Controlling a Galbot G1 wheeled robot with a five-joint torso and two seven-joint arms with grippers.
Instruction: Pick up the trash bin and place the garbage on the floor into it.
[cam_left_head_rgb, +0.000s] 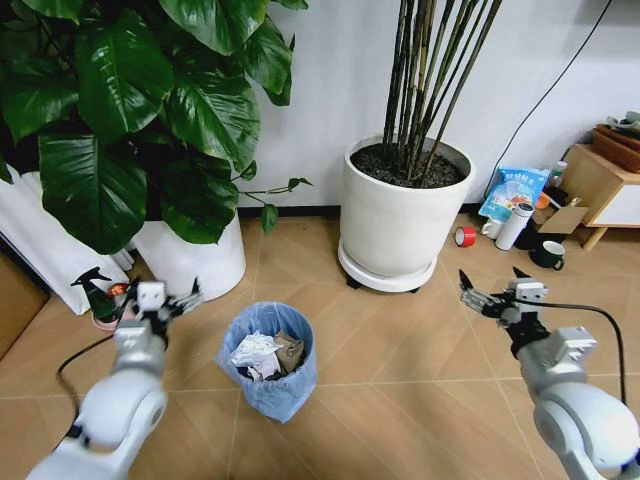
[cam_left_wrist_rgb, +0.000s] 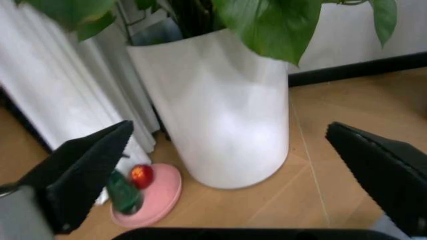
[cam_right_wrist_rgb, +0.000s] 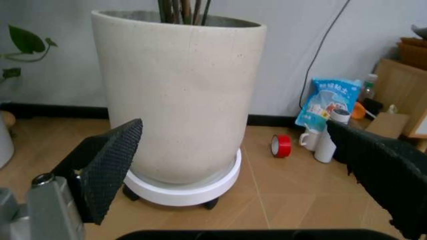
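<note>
Both grippers — left gripper (cam_left_head_rgb: 178, 298), right gripper (cam_left_head_rgb: 492, 283) — hover wide open; garbage (cam_left_head_rgb: 262, 355) sits inside the trash bin (cam_left_head_rgb: 268, 360), so I judge the task nearly finished.

A: The head camera looks steeply down on the floor (cam_left_head_rgb: 400, 340) and both white plant pots.

B: Each wrist camera faces one pot close, low and level; the head view shares both.
</note>
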